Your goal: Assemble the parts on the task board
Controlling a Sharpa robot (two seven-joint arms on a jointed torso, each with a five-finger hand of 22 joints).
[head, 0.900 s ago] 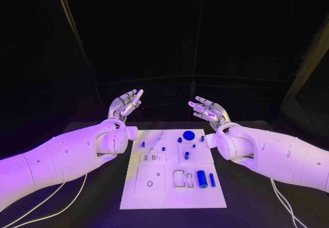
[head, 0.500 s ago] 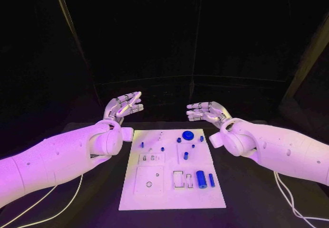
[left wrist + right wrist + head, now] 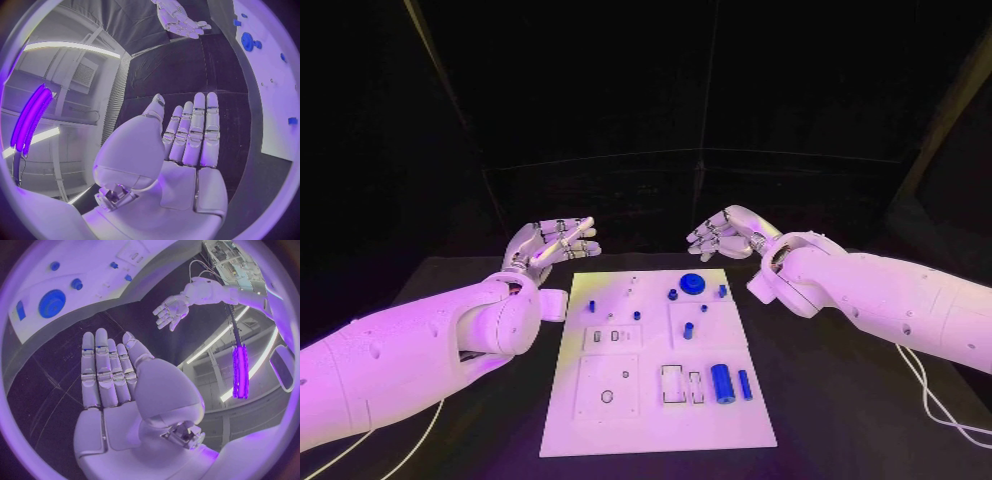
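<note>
Probably light, stiff, slick: pinch the blue cylinder (image 3: 724, 381) on the task board (image 3: 589, 420) at mid-length, left hand (image 3: 548, 244) and right hand (image 3: 728, 233) empty, fingers apart.

Two smooth, rounded white plastic arms are showing small dark screw holes along their shells. Each is ending in a bulbous wrist and a silver, segmented metal hand: the left hand (image 3: 554, 243) and the right hand (image 3: 727, 233). Thin white cables (image 3: 932, 400) are trailing on the table under both arms.
</note>
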